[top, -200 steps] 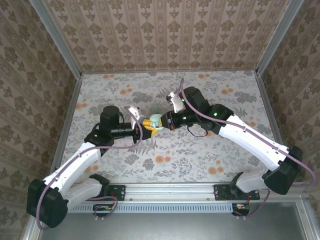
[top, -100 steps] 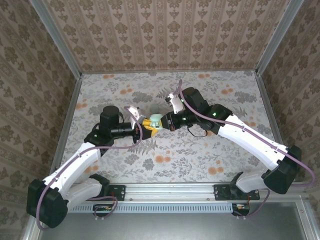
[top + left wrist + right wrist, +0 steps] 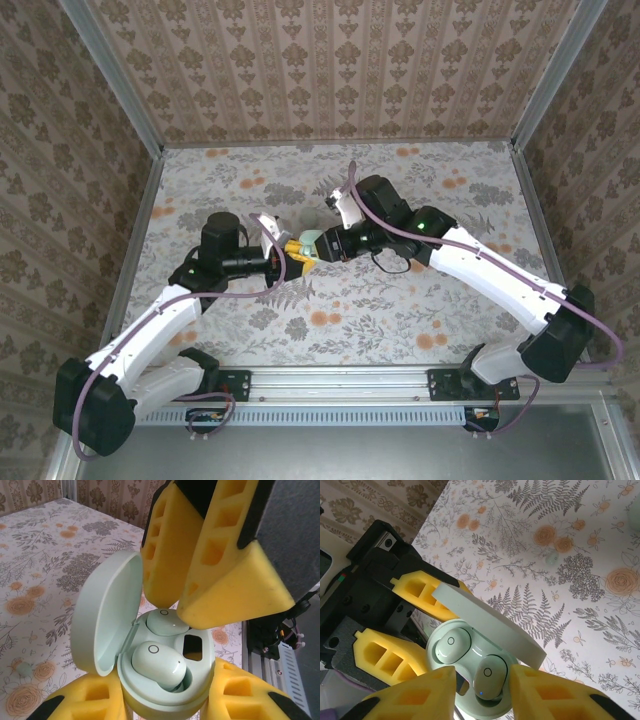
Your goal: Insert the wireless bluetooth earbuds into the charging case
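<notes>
The mint green charging case [image 3: 312, 242] is held above the table's middle, and my left gripper [image 3: 297, 250] is shut on its base. Its lid [image 3: 107, 610] stands open. Two mint earbuds sit in the wells, one near [image 3: 157, 662] and one far [image 3: 165, 622]. In the right wrist view they are the left earbud [image 3: 452, 645] and the right earbud [image 3: 489, 676], which shows a small blue light. My right gripper [image 3: 482, 680] hangs just over that earbud, open, its yellow fingers [image 3: 540, 692] on either side and apart from it.
A small pale green bit [image 3: 551, 557] lies loose on the flower-patterned table [image 3: 400, 300]. Patterned walls and a metal frame [image 3: 140, 200] close in the table on three sides. The rail [image 3: 340, 380] with the arm bases runs along the near edge.
The right gripper's jaws have parted from the earbud they were shut on, leaving it in the case. The right arm has shifted slightly left. The left arm has held still.
</notes>
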`<action>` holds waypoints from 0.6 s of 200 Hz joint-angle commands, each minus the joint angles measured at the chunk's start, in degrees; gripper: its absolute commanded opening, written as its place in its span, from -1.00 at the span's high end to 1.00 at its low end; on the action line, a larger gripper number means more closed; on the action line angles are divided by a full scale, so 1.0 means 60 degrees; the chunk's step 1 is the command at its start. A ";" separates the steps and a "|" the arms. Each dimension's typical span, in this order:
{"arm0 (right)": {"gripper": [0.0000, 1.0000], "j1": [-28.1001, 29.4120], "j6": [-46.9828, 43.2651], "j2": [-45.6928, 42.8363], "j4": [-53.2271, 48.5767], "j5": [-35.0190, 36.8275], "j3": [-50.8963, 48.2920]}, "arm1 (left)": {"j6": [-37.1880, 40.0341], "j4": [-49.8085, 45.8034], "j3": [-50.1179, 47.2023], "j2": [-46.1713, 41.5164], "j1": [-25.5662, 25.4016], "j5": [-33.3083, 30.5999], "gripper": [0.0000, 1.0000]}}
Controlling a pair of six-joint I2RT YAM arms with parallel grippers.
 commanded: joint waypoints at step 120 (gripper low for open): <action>0.09 -0.1067 0.0927 -0.1944 0.0019 0.0734 -0.0096 | -0.0167 0.0926 0.0479 -0.0175 -0.0156 0.0413 0.99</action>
